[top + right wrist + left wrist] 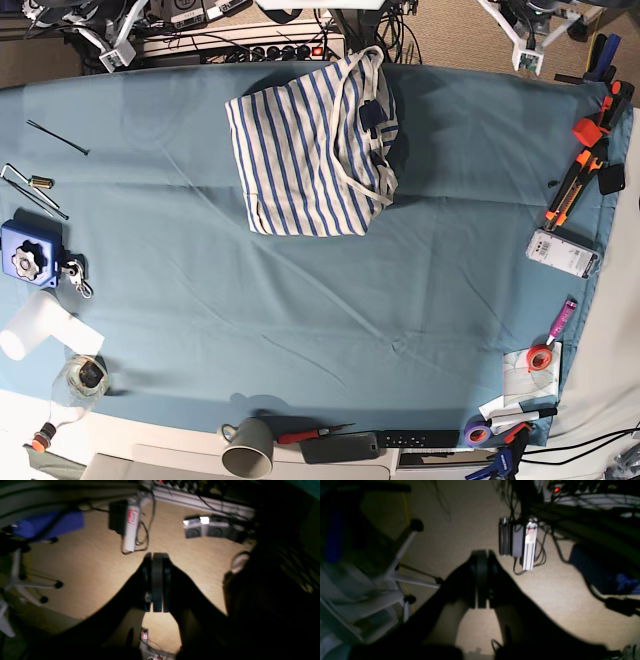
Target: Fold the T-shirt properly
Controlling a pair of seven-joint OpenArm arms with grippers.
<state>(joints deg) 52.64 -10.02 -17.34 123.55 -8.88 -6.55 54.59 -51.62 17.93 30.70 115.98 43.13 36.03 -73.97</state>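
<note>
The T-shirt (310, 160), white with thin blue stripes, lies folded into a rough rectangle at the back middle of the teal table cloth (300, 310), its dark neck trim on the right side. Both arms show at the top edge of the base view. In the left wrist view my left gripper (482, 553) is shut, its dark fingers pressed together over a beige floor. My right gripper (157, 555) is likewise shut and empty above the floor in the right wrist view. No wrist view shows the T-shirt.
A grey mug (250, 447) and a remote stand at the front edge. A blue box (25, 252), a white roll (35, 328) and a bottle sit at the left. Clamps and tools (585, 160), a white device (563, 252) and tape rolls line the right edge.
</note>
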